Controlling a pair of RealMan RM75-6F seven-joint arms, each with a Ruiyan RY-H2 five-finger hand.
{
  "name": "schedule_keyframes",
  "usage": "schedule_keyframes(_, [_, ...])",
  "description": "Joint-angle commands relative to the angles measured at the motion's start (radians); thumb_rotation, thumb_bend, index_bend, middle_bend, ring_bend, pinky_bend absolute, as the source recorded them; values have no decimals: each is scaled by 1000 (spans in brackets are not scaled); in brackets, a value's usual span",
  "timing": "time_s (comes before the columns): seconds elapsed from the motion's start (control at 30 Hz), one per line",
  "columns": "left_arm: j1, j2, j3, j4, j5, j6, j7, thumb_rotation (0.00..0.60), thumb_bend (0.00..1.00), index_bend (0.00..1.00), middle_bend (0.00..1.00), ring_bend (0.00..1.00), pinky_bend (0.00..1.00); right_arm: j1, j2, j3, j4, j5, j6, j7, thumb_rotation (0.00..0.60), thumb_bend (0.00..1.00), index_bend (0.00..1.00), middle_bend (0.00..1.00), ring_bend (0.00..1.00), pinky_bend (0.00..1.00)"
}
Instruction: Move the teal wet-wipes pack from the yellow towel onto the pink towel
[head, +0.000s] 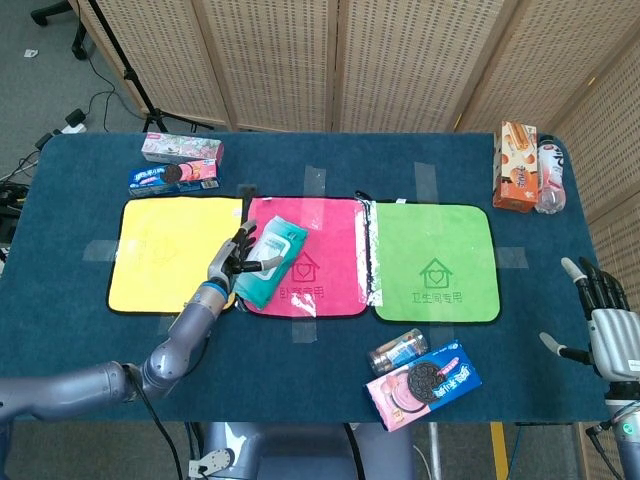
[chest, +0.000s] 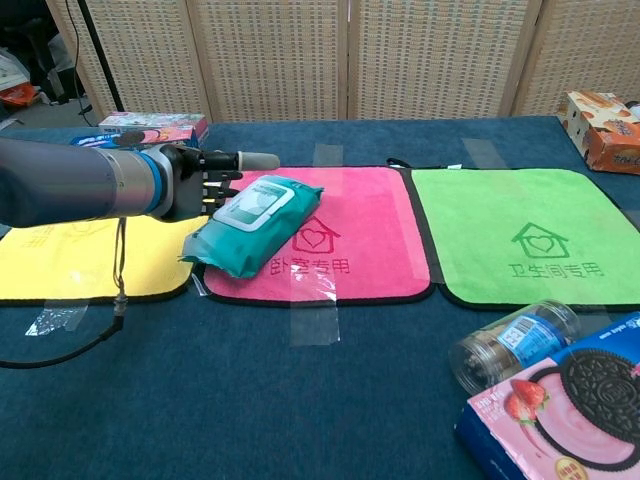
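The teal wet-wipes pack (head: 272, 262) (chest: 255, 225) lies slanted on the left part of the pink towel (head: 325, 235) (chest: 360, 205), its near-left corner over the towel's black edge. My left hand (head: 232, 262) (chest: 205, 180) is against the pack's left side with fingers stretched out, touching it without gripping. The yellow towel (head: 160, 265) (chest: 70, 255) lies bare to the left. At the lower right of the head view my right hand (head: 610, 335) hovers off the table's edge, fingers apart and holding nothing.
A green towel (head: 435, 260) (chest: 520, 230) lies right of the pink one. Two snack boxes (head: 175, 165) sit at the back left, an orange box (head: 515, 165) and bottle (head: 550, 175) at the back right. A jar (head: 398, 351) and pink cookie box (head: 424, 384) lie in front.
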Motion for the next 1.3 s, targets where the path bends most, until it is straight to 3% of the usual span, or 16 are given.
schedule_keyframes(0.03, [-19,-30,-19,17,-14,5,23,600,155,0,0,0,0,1,0,1,1,3,-3,2,600,0,0,0,0,51])
schedule_keyframes(0.2, [-50,-76,-54,23,-26,28,62,600,155,0,0,0,0,1,4,5,5,14,-10,19,600,0,0,0,0,51])
schedule_keyframes(0.43, [-32,-79,-61,2,0,55,103,600,148,0,0,0,0,1,9,3,8,10,-12,35,600,0,0,0,0,51])
schedule_keyframes(0.67, [70,48,-15,-96,198,111,159,600,128,0,0,0,0,-4,11,1,2,1,3,33,600,0,0,0,0,51])
schedule_keyframes(0.8, [161,236,76,-204,375,190,285,600,140,0,0,0,0,-7,7,-8,-5,-18,14,7,600,0,0,0,0,51])
schedule_keyframes(0.9, [219,409,177,-289,466,223,432,600,148,0,0,0,0,-7,3,-12,-12,-28,23,-16,600,0,0,0,0,51])
schedule_keyframes(1.07, [310,504,247,-340,596,360,501,600,122,0,0,0,0,-5,-2,-16,-13,-33,21,-45,600,0,0,0,0,51])
schedule_keyframes(1.17, [372,527,277,-345,687,435,471,600,77,0,0,0,0,-3,-8,-18,-11,-33,16,-58,600,0,0,0,0,51])
schedule_keyframes(1.3, [494,560,354,-289,893,565,363,600,62,0,0,0,0,-2,-22,-17,-8,-42,28,-78,600,0,0,0,0,51])
